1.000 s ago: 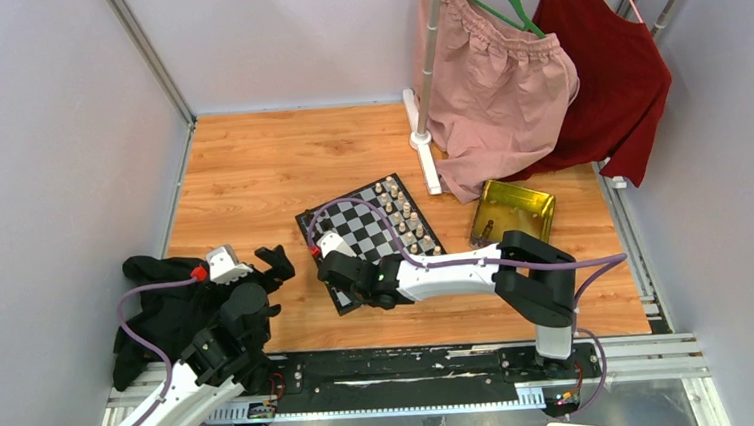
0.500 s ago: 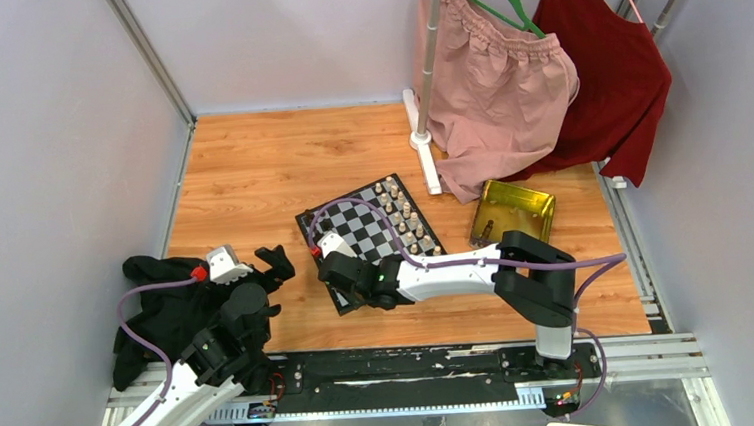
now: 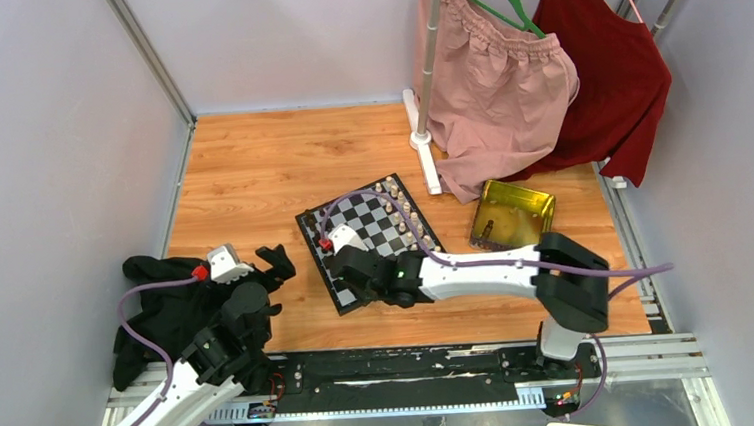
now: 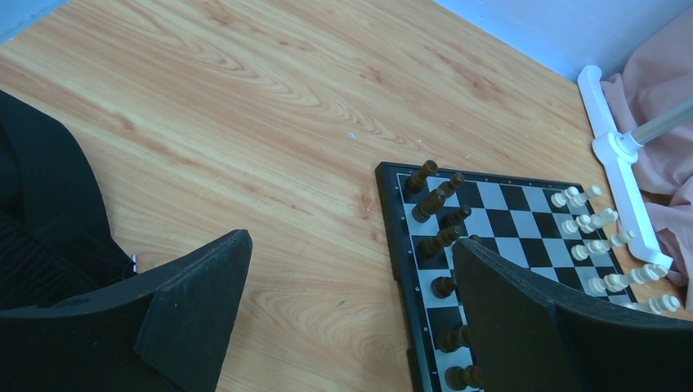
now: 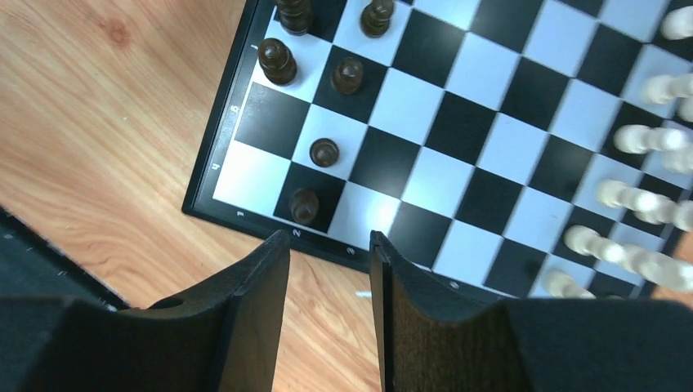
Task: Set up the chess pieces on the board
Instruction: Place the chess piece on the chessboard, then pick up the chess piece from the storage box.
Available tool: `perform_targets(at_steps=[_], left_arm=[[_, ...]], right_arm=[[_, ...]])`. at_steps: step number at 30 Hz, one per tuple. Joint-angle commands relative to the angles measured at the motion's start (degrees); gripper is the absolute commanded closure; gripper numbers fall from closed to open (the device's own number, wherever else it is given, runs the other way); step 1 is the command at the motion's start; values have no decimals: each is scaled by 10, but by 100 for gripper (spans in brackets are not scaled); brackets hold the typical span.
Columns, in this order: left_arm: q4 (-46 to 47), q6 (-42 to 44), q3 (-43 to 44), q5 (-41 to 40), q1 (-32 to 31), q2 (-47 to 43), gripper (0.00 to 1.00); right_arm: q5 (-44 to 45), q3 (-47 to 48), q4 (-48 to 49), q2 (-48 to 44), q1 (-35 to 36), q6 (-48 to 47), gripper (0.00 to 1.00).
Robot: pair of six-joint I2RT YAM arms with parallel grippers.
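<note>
- Underneath all, a wooden table point(image 3: 250, 172); near its middle, the board point(image 3: 358, 219), taken as landmark below.
- Hanging beyond the board's far right corner, a pink garment point(image 3: 494, 84) and a red garment point(image 3: 614, 76); heaped well left of the board, a black cloth point(image 3: 159, 308).
- Just right of the board, a gold tray point(image 3: 528, 207), with something dark inside, too small to tell.
- Hovering over the board's near left corner, the right gripper point(image 5: 328, 238), fingers parted, pinching nothing; well left of the board, the left gripper point(image 4: 351, 245), spread wide and empty.
- Ranged in two rows along the board's right edge, the cream pieces point(image 5: 646, 200), seemingly complete.
- Standing along the board's left edge, the chess pieces point(image 5: 324, 152), with bare squares among them; judged nearly done, only a few left to place.
</note>
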Motion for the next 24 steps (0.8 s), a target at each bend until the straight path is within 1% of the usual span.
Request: perform_targets(at_steps=[1, 4, 7, 10, 14, 16, 20, 24], left_arm=[[32, -14, -2, -21, -1, 26, 0], [59, -16, -2, -22, -1, 60, 0], [102, -2, 2, -25, -1, 99, 0], [141, 13, 13, -27, -1, 148, 0], [177, 18, 25, -26, -1, 210, 0], [179, 16, 28, -25, 0, 230, 0], [223, 13, 17, -20, 0, 253, 0], [244, 14, 10, -8, 3, 276, 0]], right_arm=[[54, -15, -43, -85, -3, 1, 55], [86, -19, -77, -130, -17, -4, 54], [105, -38, -92, -192, -59, -3, 53], [110, -74, -94, -258, -130, 6, 52], [108, -115, -88, -320, -247, 16, 49], [104, -126, -86, -331, -307, 17, 47], [71, -141, -81, -318, -405, 20, 45], [38, -156, -58, -283, -469, 20, 45]])
